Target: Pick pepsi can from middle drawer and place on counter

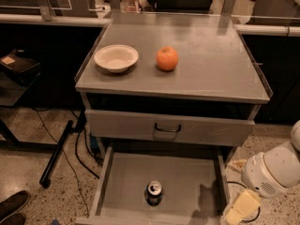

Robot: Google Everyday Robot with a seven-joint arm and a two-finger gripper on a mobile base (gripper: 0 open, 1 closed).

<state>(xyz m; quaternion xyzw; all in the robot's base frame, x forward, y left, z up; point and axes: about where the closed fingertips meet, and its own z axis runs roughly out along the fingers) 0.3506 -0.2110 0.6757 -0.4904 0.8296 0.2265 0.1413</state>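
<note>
The pepsi can (pixel 154 192), dark with a silver top, stands upright on the floor of the open middle drawer (pixel 187 179), near its front centre. My gripper (pixel 240 208) hangs low at the lower right, just outside the drawer's right wall and right of the can, apart from it. The white arm housing (pixel 272 172) sits above the gripper. The counter (pixel 211 60) is the grey cabinet top above the drawers.
A white bowl (pixel 116 57) and an orange fruit (pixel 167 58) sit on the counter's left half. The upper drawer front (pixel 140 125) with its dark handle is closed. A black stand leg (pixel 58 153), cables and a shoe (pixel 11 205) lie on the floor at left.
</note>
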